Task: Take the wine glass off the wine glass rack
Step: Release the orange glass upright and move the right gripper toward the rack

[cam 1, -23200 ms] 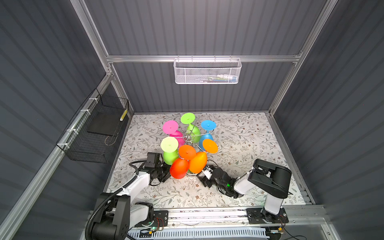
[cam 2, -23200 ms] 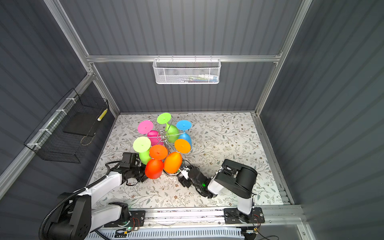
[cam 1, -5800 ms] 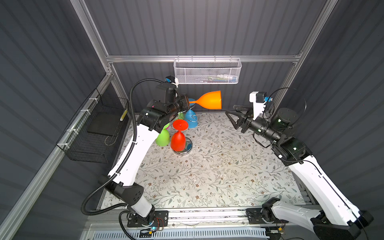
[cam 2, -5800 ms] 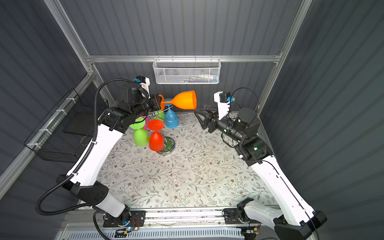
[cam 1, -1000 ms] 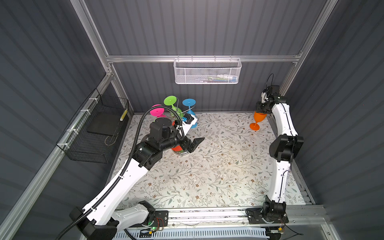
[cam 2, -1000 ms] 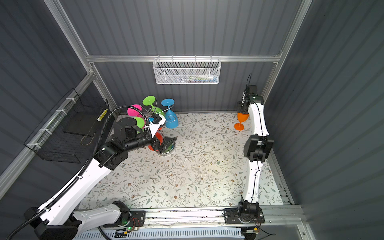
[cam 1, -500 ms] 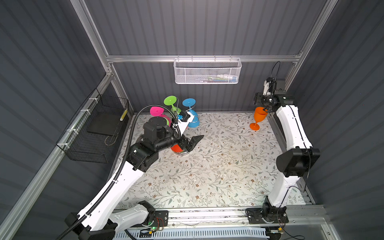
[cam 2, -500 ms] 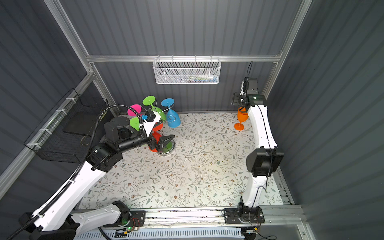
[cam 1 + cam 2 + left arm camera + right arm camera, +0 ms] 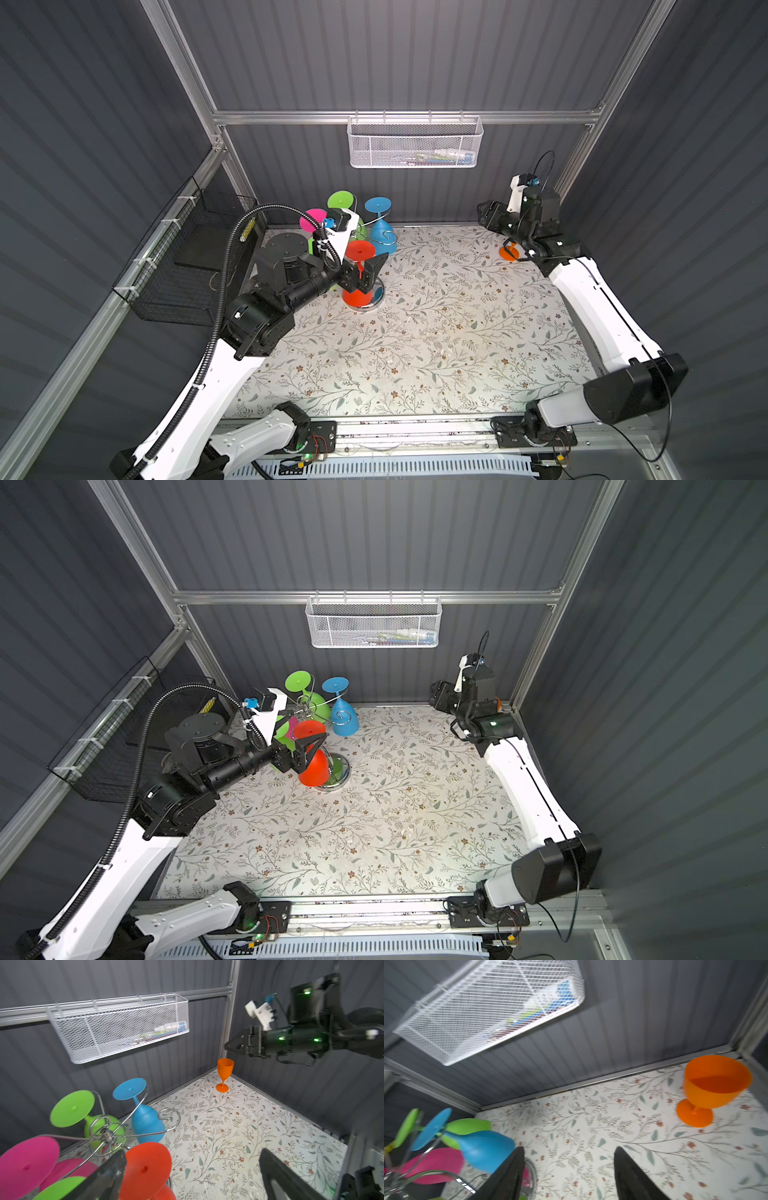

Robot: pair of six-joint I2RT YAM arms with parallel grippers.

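small items, too blurred to name, are held in the white mesh basket [image 9: 415, 143]. the orange wine glass [image 9: 225, 1068] is stood upright in the far right corner of the worktop [image 9: 436, 332], well apart from the wine glass rack [image 9: 106, 1133], with bare worktop between. the right pincer [image 9: 568, 1150] is spread and empty; the left pincer [image 9: 365, 270] is spread wide at the red glass [image 9: 359, 251].

No readable text, label, brand, number or sign on anything in view.
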